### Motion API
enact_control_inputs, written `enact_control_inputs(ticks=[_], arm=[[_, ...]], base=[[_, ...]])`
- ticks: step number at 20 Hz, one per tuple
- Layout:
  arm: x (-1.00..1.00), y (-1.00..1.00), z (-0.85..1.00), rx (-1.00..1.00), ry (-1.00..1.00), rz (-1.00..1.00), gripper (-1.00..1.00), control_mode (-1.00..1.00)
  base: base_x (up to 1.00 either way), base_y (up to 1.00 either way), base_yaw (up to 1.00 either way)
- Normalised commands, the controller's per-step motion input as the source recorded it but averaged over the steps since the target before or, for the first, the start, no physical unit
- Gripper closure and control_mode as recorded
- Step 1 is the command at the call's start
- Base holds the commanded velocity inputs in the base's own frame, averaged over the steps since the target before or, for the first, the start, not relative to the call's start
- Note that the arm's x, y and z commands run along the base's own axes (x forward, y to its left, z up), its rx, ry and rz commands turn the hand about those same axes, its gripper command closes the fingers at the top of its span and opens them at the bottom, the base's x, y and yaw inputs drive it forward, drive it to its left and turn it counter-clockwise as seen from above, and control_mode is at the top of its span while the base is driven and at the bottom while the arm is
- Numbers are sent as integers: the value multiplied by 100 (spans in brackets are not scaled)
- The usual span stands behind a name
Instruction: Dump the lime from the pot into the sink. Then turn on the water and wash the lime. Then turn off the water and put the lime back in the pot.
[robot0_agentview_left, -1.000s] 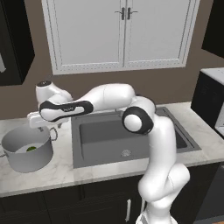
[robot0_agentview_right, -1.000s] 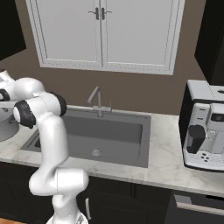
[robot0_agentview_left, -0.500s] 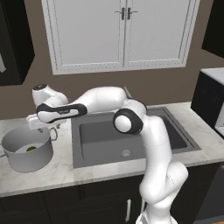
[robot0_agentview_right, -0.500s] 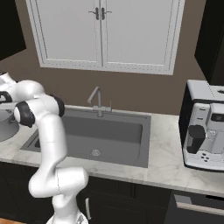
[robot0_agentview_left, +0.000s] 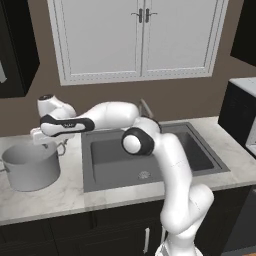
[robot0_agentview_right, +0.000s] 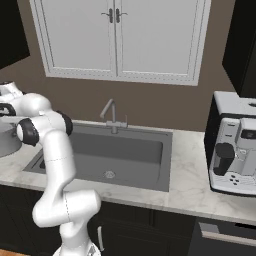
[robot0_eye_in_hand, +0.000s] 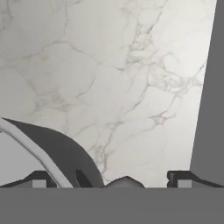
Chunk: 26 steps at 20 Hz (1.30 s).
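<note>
Pot (robot0_agentview_left: 31, 167): sitting on the marble bench (robot0_agentview_left: 60, 192), left of the sink (robot0_agentview_left: 150, 155); lime hidden.
Fingers (robot0_agentview_left: 50, 145): spreading wide, hovering over the pot's right rim, gripping nothing.

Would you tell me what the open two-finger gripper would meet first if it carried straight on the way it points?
Most likely the white marble countertop, between the grey metal stockpot rim and the dark sink edge; the gripper may graze the rim, depth unclear.

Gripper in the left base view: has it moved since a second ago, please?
Yes; the gripper has shifted slightly left, toward the pot, away from the sink.
</note>
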Motion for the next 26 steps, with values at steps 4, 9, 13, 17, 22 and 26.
enact_control_inputs(ticks=[4,9,13,17,22,26], arm=[[7,6,-29,0,6,0,-100,-100],[-20,4,-7,0,0,0,-100,-100],[-38,2,0,0,0,0,-100,-100],[-21,0,-7,0,0,0,-100,-100],[-6,0,-14,0,0,0,-100,-100],[-16,0,-19,0,0,0,-100,-100]], base=[[0,0,0],[0,0,0],[0,0,0],[0,0,0],[0,0,0],[0,0,0]])
